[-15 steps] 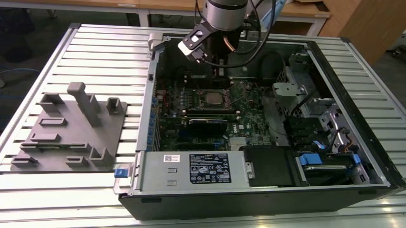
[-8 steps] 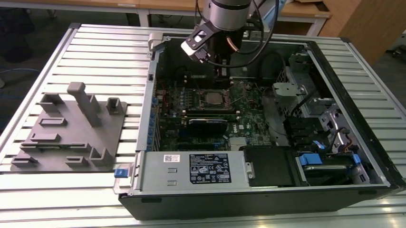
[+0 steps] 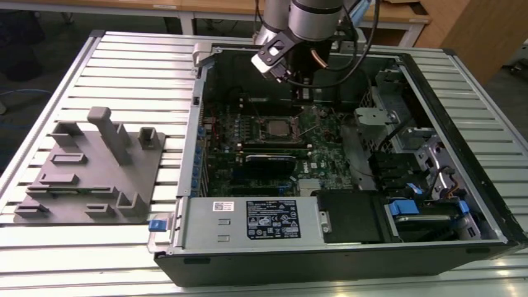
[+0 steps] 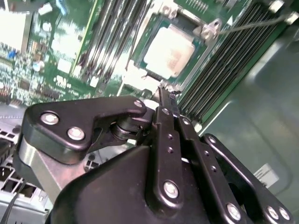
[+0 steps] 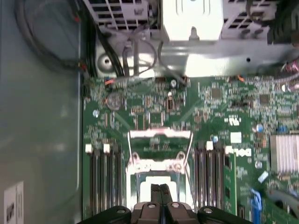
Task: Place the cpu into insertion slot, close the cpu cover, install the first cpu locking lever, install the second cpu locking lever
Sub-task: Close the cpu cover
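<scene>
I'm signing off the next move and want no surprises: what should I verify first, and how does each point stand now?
1. cpu seated in the insertion slot: ok.
2. cpu cover closed over it: not ok, swung open.
3. locking lever latched: not ok, it sticks out free.
4. gripper empty and shut: ok.
5. Chip lying fully flat: cannot tell.

I can read no print here. At the lower middle of the exterior view, the grey power supply box (image 3: 202,228) carries a black label (image 3: 272,227) and a small white sticker (image 3: 224,206), but I cannot make out their lettering.
</scene>
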Motion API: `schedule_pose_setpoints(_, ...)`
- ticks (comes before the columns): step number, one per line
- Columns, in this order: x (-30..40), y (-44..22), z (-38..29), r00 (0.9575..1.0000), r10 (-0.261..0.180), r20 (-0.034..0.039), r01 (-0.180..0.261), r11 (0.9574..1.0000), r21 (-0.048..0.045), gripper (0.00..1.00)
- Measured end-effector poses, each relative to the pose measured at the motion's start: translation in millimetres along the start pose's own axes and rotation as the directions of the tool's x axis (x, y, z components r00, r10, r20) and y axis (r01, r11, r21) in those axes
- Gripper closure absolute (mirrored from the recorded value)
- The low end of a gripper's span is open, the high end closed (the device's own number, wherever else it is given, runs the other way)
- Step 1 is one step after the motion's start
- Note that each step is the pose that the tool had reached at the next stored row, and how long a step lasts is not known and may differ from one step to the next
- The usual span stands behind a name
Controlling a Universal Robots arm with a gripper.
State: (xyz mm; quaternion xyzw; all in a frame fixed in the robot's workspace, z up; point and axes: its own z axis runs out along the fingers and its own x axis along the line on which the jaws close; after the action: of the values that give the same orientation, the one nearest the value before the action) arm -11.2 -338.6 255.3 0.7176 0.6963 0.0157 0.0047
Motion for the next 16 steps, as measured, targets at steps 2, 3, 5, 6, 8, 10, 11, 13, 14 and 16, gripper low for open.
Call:
schedule_pose_setpoints(2,0.2,5.9,0.2,1.0000,0.000,0.0001,0.000,1.0000,0.0000,0.90)
schedule_pose_setpoints(3,0.3,9.0,0.2,1.0000,0.000,0.0002,0.000,1.0000,0.0000,0.90)
schedule_pose_setpoints(5,0.4,14.2,0.4,1.0000,0.000,0.0001,0.000,1.0000,0.0000,0.90)
schedule_pose_setpoints(6,0.5,16.5,0.4,1.0000,0.000,0.0001,0.000,1.0000,0.0000,0.90)
schedule_pose_setpoints(8,0.7,21.7,0.6,1.0000,0.000,0.0002,0.000,1.0000,0.0001,0.90)
schedule_pose_setpoints(10,0.9,26.8,0.8,1.0000,0.000,0.0000,0.000,1.0000,0.0000,0.90)
schedule_pose_setpoints(11,0.9,29.2,0.9,1.0000,0.000,0.0001,0.000,1.0000,0.0000,0.90)
schedule_pose_setpoints(13,1.1,34.5,1.0,1.0000,0.000,0.0000,0.000,1.0000,0.0000,0.90)
schedule_pose_setpoints(14,1.1,37.1,1.1,1.0000,0.000,0.0000,0.000,1.0000,0.0000,0.90)
schedule_pose_setpoints(16,1.3,42.3,1.2,1.0000,0.000,0.0001,0.000,1.0000,0.0000,0.90)
